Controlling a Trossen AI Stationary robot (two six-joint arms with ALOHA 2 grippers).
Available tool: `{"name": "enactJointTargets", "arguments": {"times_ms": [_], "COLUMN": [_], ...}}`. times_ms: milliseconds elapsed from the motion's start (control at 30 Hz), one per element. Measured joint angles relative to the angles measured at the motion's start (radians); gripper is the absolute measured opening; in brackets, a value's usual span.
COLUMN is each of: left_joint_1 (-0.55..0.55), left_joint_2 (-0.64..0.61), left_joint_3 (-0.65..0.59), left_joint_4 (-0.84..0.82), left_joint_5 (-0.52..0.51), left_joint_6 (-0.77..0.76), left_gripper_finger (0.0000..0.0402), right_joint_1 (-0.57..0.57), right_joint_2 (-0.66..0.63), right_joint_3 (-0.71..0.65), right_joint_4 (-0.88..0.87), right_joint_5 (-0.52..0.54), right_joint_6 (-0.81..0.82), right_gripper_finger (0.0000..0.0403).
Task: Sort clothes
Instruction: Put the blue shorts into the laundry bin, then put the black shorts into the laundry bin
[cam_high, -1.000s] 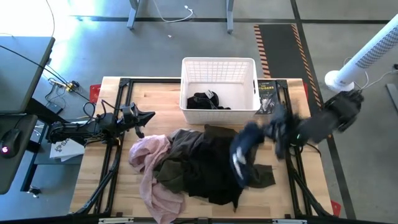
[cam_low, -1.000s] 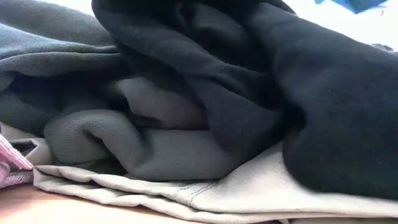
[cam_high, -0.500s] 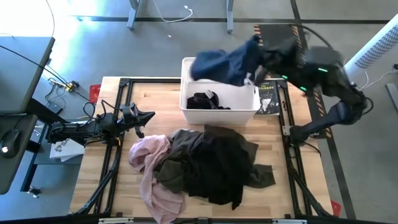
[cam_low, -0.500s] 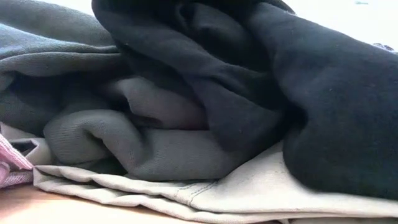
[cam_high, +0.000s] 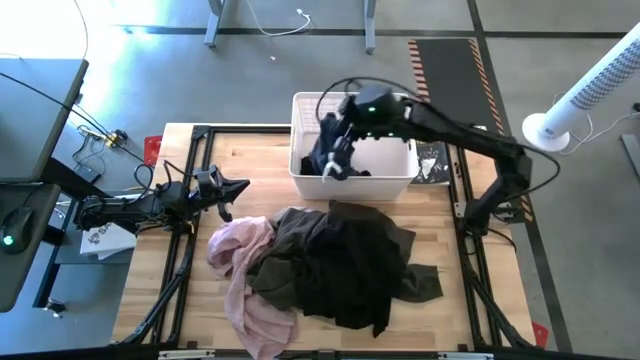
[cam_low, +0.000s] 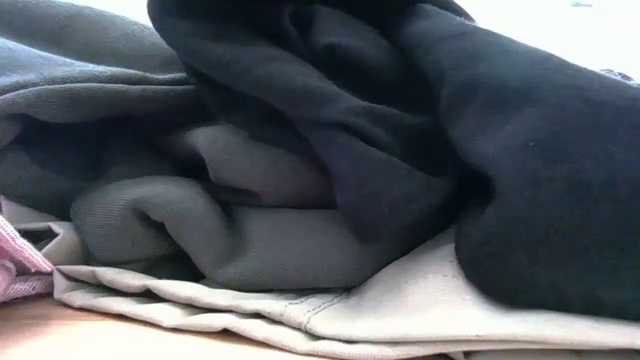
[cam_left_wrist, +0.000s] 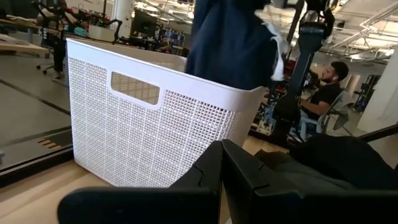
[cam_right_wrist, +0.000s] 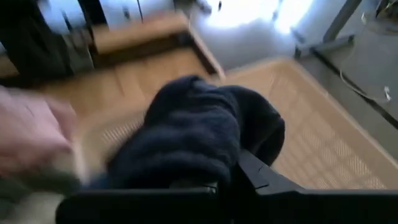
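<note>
A: Why is the right end effector (cam_high: 335, 150) reaching over the white basket (cam_high: 400, 103)?

B: It looks like a drop-off. It is clenched on a dark navy garment (cam_left_wrist: 231, 38) and holds it above the basket's open top, so letting go should land the garment with the dark item (cam_high: 345, 165) already lying inside.

A: Which way does that garment run?

B: In the left wrist view it hangs down, long axis roughly vertical, its lower end dipping behind the basket rim. The right wrist view shows it bunched in a wad over the fingers, with the lattice floor behind.

A: And the rest of the clothes?

B: Heaped on the surface (cam_high: 250, 150) in front of the basket: the light pink one (cam_high: 240, 275) on the left side, the olive-brown one (cam_high: 290, 250) in the middle, the black one (cam_high: 365, 265) draped over it. From table height a beige-khaki layer (cam_low: 400, 310) lies underneath. The heap has no clear axis; it just sprawls.

A: The left end effector (cam_high: 232, 187)?

B: It waits raised at the left edge, pointing toward the basket, fingers closed together on nothing.
</note>
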Motion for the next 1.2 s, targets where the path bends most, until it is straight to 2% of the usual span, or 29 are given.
{"name": "enactJointTargets", "arguments": {"times_ms": [100, 167, 333, 433, 533, 667, 733, 933, 1033, 1200], "left_joint_1": [0.000, 0.000, 0.000, 0.000, 0.000, 0.000, 0.000, 0.000, 0.000, 0.000], "left_joint_2": [0.000, 0.000, 0.000, 0.000, 0.000, 0.000, 0.000, 0.000, 0.000, 0.000], "left_joint_3": [0.000, 0.000, 0.000, 0.000, 0.000, 0.000, 0.000, 0.000, 0.000, 0.000], "left_joint_4": [-0.003, -0.003, -0.003, -0.003, -0.003, -0.004, -0.004, -0.004, -0.003, -0.003], "left_joint_5": [0.001, 0.006, 0.012, 0.012, 0.012, 0.010, 0.010, 0.013, 0.019, 0.019], "left_joint_6": [0.000, 0.000, -0.001, -0.001, -0.001, -0.001, -0.001, -0.003, -0.003, -0.021], "left_gripper_finger": [0.0003, 0.0003, 0.0003, 0.0003, 0.0003, 0.0003, 0.0003, 0.0003, 0.0003, 0.0003], "right_joint_1": [-0.014, -0.024, -0.050, -0.044, 0.000, 0.121, 0.218, 0.546, 0.641, 0.719], "right_joint_2": [0.058, 0.091, 0.117, 0.082, 0.016, -0.064, -0.094, -0.105, -0.104, -0.101], "right_joint_3": [0.000, 0.000, 0.000, 0.000, 0.000, 0.000, 0.000, -0.007, -0.070, -0.287], "right_joint_4": [-0.081, -0.149, -0.319, -0.380, -0.404, -0.407, -0.408, -0.404, -0.364, -0.174], "right_joint_5": [0.016, 0.076, 0.392, 0.477, 0.437, 0.293, 0.253, 0.243, 0.220, 0.195], "right_joint_6": [-0.053, -0.048, 0.023, 0.056, 0.056, 0.049, 0.026, -0.011, 0.052, 0.133], "right_gripper_finger": [0.0022, 0.0049, 0.0120, 0.0138, 0.0141, 0.0141, 0.0141, 0.0141, 0.0141, 0.0141]}}
